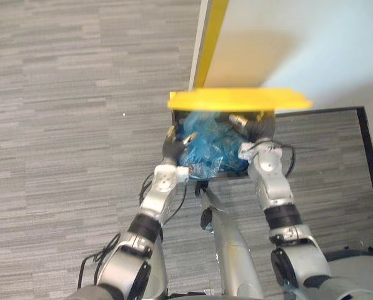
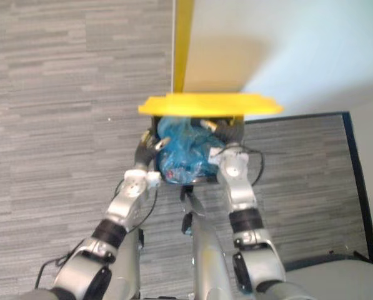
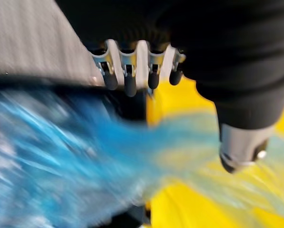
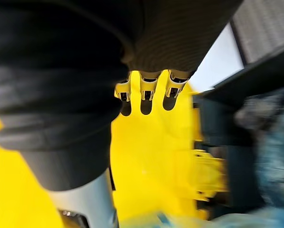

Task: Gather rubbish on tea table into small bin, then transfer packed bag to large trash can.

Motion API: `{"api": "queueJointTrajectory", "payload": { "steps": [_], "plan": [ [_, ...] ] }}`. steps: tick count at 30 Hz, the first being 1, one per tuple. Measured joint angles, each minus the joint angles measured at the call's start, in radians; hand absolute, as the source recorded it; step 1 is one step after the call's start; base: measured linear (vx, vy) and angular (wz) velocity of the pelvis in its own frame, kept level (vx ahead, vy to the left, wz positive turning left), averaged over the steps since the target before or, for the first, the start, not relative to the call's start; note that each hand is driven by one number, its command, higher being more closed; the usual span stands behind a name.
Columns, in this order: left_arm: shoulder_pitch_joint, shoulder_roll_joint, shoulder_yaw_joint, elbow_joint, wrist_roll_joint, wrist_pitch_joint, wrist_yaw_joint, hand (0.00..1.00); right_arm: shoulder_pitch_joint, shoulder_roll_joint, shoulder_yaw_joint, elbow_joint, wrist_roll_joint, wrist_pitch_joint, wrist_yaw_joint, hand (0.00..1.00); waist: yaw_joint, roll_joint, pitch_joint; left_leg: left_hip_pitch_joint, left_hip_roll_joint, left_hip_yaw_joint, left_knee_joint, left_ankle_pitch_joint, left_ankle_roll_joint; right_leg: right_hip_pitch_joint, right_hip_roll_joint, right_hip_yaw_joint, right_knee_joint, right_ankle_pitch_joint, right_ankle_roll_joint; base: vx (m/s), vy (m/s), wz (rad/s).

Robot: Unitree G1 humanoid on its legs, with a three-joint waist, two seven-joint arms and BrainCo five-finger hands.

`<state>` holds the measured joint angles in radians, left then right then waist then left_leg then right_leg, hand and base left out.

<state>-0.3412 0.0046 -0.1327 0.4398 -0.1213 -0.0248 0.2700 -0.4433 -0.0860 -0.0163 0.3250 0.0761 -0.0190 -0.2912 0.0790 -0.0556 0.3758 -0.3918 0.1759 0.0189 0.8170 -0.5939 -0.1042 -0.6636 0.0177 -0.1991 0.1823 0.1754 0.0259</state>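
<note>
A blue rubbish bag (image 1: 211,149), full and crumpled, sits in the mouth of a black large trash can (image 1: 176,117). The can's yellow lid (image 1: 239,99) stands raised behind the bag. My left hand (image 1: 172,147) is at the bag's left side, fingers curled, and blue film stretches across to its thumb (image 3: 239,152). My right hand (image 1: 253,127) is at the bag's upper right under the lid. Its fingers (image 4: 144,97) are curled in front of the yellow lid (image 4: 151,156), and a bit of blue bag (image 4: 275,156) shows beside it.
The can stands against a white wall (image 1: 298,44) with a yellow vertical strip (image 1: 212,37). Grey striped carpet (image 1: 80,125) spreads to the left. A black border line (image 1: 368,156) runs along the floor at the right.
</note>
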Motion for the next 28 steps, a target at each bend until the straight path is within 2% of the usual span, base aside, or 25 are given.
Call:
{"api": "queueJointTrajectory", "payload": {
  "steps": [4,6,7,8,9,10,11,12,13,14,15,16,17,18,19,20,22,25,28],
  "plan": [
    [0.171,-0.004,0.081,0.005,0.002,0.000,-0.021,0.00,0.175,0.047,0.001,-0.001,-0.046,0.002,0.032,0.00,0.011,0.000,-0.014,0.118,-0.020,0.024,-0.052,0.013,0.007,0.070,-0.016,0.014,0.033,-0.028,-0.002,-0.01,-0.020,-0.05],
    [0.220,-0.017,0.133,0.034,0.002,0.001,-0.026,0.00,0.259,0.058,-0.001,-0.002,-0.078,0.002,0.050,0.00,0.010,-0.004,-0.020,0.158,-0.043,0.029,-0.086,0.043,0.003,0.089,-0.040,0.017,0.054,-0.051,0.044,-0.09,-0.044,0.04],
    [0.242,-0.025,0.174,0.074,0.001,0.002,-0.034,0.00,0.316,0.070,-0.004,0.005,-0.079,0.007,0.062,0.00,0.014,-0.004,-0.023,0.202,-0.033,0.041,-0.154,0.090,-0.011,0.099,-0.065,-0.008,0.086,-0.108,0.063,-0.10,-0.099,0.02],
    [0.267,-0.028,0.214,0.102,0.001,0.003,-0.036,0.00,0.353,0.085,-0.004,0.013,-0.080,0.010,0.071,0.00,0.014,-0.002,-0.028,0.237,-0.028,0.050,-0.209,0.121,-0.018,0.078,-0.084,-0.008,0.245,-0.136,-0.001,-0.06,-0.150,0.02],
    [0.312,-0.029,0.257,0.140,0.001,0.004,-0.036,0.00,0.402,0.104,-0.004,0.045,-0.084,0.010,0.082,0.00,0.006,-0.007,-0.061,0.278,-0.027,0.050,-0.275,0.158,-0.029,0.062,-0.113,0.008,0.475,-0.191,-0.068,0.02,-0.124,0.09],
    [0.340,-0.029,0.274,0.155,0.001,0.009,-0.036,0.00,0.428,0.112,-0.008,0.068,-0.092,0.010,0.088,0.00,0.002,-0.012,-0.081,0.300,-0.026,0.048,-0.303,0.169,-0.036,0.077,-0.127,0.018,0.578,-0.231,-0.065,0.10,-0.146,0.17],
    [0.385,-0.029,0.300,0.182,0.001,0.016,-0.036,0.00,0.476,0.125,-0.016,0.113,-0.118,0.008,0.096,0.00,-0.001,-0.022,-0.117,0.315,-0.027,0.047,-0.315,0.172,-0.043,0.130,-0.133,0.051,0.618,-0.316,-0.037,0.11,-0.142,0.00],
    [0.399,-0.033,0.340,0.245,0.003,0.029,-0.038,0.00,0.500,0.130,-0.021,0.181,-0.119,0.006,0.106,0.00,-0.007,-0.019,-0.146,0.308,-0.017,0.056,-0.329,0.169,-0.034,0.216,-0.067,0.048,0.409,-0.361,-0.050,0.07,-0.128,-0.37],
    [0.404,-0.048,0.355,0.277,0.002,0.035,-0.038,0.00,0.488,0.120,-0.025,0.220,-0.119,0.007,0.111,0.00,0.011,0.021,-0.161,0.305,0.005,0.055,-0.369,0.178,-0.009,0.232,-0.029,0.053,0.344,-0.317,-0.017,0.00,-0.072,-0.79],
    [0.416,-0.065,0.375,0.295,0.006,0.035,-0.039,0.00,0.487,0.121,-0.050,0.248,-0.123,0.006,0.113,0.00,0.013,0.030,-0.175,0.326,0.023,0.076,-0.428,0.227,-0.011,0.217,-0.041,0.045,0.440,-0.345,-0.040,0.05,-0.034,-0.54],
    [0.419,-0.059,0.370,0.313,0.020,0.035,-0.038,0.00,0.533,0.129,-0.079,0.305,-0.133,0.000,0.113,0.00,-0.010,-0.007,-0.194,0.364,-0.013,0.087,-0.468,0.258,-0.053,0.274,-0.133,0.079,0.571,-0.440,-0.028,0.07,-0.038,-0.27],
    [0.411,-0.050,0.372,0.324,0.024,0.036,-0.039,0.00,0.551,0.131,-0.086,0.349,-0.147,0.002,0.113,0.00,-0.011,-0.022,-0.205,0.372,-0.016,0.093,-0.476,0.262,-0.055,0.311,-0.125,0.095,0.509,-0.475,0.011,0.09,-0.081,0.04],
    [0.406,-0.044,0.380,0.343,0.029,0.036,-0.038,0.00,0.553,0.130,-0.091,0.386,-0.156,0.007,0.114,0.00,-0.008,-0.018,-0.210,0.373,-0.010,0.101,-0.481,0.264,-0.060,0.342,-0.108,0.098,0.454,-0.491,-0.006,0.02,-0.082,-0.28],
    [0.397,-0.045,0.387,0.378,0.041,0.038,-0.038,0.00,0.546,0.126,-0.095,0.427,-0.156,0.013,0.113,0.00,-0.001,0.008,-0.226,0.370,0.013,0.110,-0.490,0.270,-0.059,0.360,-0.079,0.092,0.391,-0.473,-0.016,-0.04,-0.071,-0.38],
    [0.390,-0.059,0.392,0.411,0.043,0.039,-0.038,0.00,0.548,0.121,-0.117,0.465,-0.152,0.014,0.112,0.00,-0.010,0.022,-0.248,0.366,0.020,0.122,-0.513,0.297,-0.017,0.372,-0.059,0.095,0.323,-0.430,-0.023,-0.06,-0.049,-0.40],
    [0.384,-0.063,0.391,0.434,0.043,0.039,-0.037,0.00,0.541,0.115,-0.129,0.495,-0.156,0.013,0.106,0.00,-0.017,0.024,-0.262,0.375,0.014,0.141,-0.555,0.336,0.004,0.378,-0.056,0.104,0.279,-0.400,-0.023,-0.05,-0.025,-0.23],
    [0.372,-0.067,0.376,0.461,0.042,0.041,-0.040,0.00,0.525,0.105,-0.145,0.537,-0.156,0.021,0.098,0.00,-0.022,0.023,-0.265,0.397,0.001,0.141,-0.616,0.383,-0.008,0.387,-0.059,0.107,0.244,-0.374,-0.021,-0.07,0.002,0.00],
    [0.371,-0.065,0.388,0.478,0.043,0.041,-0.038,0.00,0.500,0.086,-0.169,0.603,-0.153,0.029,0.096,0.00,-0.021,0.030,-0.277,0.399,-0.009,0.137,-0.657,0.408,-0.033,0.388,-0.065,0.106,0.208,-0.339,-0.013,-0.10,0.047,0.10],
    [0.371,-0.060,0.387,0.491,0.043,0.040,-0.038,0.00,0.484,0.081,-0.191,0.639,-0.153,0.029,0.096,0.00,-0.022,0.036,-0.280,0.413,-0.030,0.135,-0.687,0.429,-0.026,0.414,-0.078,0.109,0.160,-0.302,0.002,-0.09,0.079,0.08]
  ]
}}
